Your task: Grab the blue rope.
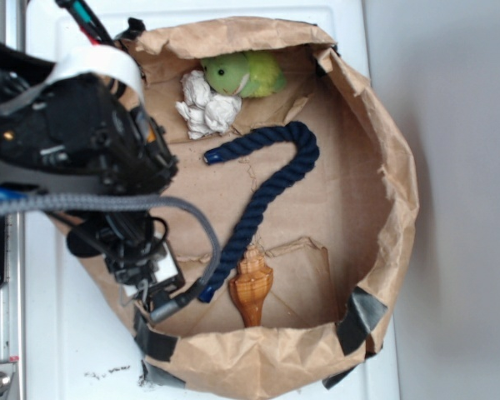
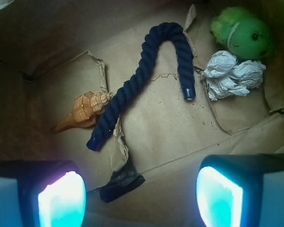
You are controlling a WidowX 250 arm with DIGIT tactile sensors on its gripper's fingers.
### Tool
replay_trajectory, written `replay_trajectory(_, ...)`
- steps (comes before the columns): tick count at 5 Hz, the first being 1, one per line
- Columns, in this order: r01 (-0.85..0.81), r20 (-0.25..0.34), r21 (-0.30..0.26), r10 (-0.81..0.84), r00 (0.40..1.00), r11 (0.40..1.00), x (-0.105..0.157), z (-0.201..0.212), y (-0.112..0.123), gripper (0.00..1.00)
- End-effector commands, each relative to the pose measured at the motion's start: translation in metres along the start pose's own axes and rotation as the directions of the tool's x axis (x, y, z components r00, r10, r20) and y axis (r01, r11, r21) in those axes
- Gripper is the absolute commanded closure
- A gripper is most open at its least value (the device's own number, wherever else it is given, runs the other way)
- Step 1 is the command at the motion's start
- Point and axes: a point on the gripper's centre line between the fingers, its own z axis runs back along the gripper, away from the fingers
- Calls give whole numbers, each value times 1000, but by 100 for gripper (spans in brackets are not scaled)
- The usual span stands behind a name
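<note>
Plainly, blue rope [image 2: 146, 75] — navy, twisted, hook-curved.

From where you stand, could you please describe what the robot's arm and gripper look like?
The arm is black and bulky, with a white band near its top and a grey braided cable looping across it. The gripper has two dark fingers whose pads glow pale cyan in the wrist view.

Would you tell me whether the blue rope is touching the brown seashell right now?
Touching. In the wrist view the blue rope lies right against the spire end of the seashell, with no paper showing between them; the exterior view agrees.
</note>
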Motion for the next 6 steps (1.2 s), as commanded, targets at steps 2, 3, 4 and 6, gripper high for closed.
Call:
replay_trajectory(2,-182,37,54,180,983,982,73,-31,-21,0)
replay_trajectory(3,-219,45,59,217,975,974,83,-44,-22,0)
replay_trajectory(4,-219,71,32,217,974,975,74,-47,-16,0)
replay_trajectory(6,-242,52,82,239,970,967,61,-83,-17,0)
